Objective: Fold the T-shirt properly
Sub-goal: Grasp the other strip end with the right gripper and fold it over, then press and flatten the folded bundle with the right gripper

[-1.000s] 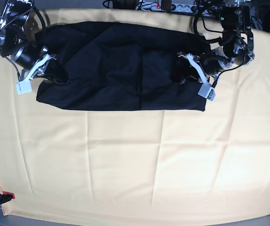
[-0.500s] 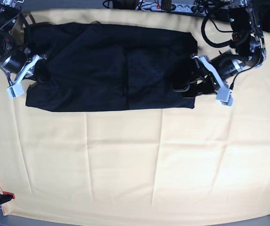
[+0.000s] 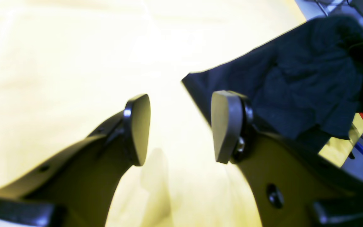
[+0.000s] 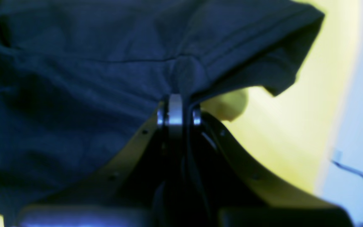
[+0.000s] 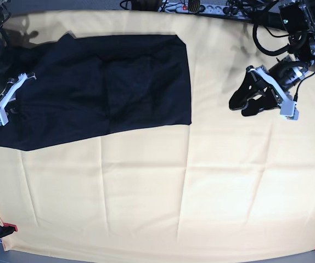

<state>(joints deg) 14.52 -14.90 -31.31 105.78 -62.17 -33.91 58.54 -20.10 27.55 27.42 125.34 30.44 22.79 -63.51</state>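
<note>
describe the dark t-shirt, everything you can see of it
The T-shirt is plain navy-black, soft-looking cloth, partly folded into a long, slightly wrinkled band across the far part of the pale yellow tablecloth. The right gripper pinches its left-hand end in the base view; the left gripper is clear of it.

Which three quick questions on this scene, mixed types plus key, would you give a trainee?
1. True or false: the left hand is gripping the T-shirt.
2. Multiple choice: in the base view, where is the right hand? A) at the T-shirt's left end B) at its right end C) over bare table cloth
3. Fill in the blank: the left hand's fingers stand ____ (apart / together).

Key: 1 false; 2 A; 3 apart
</note>
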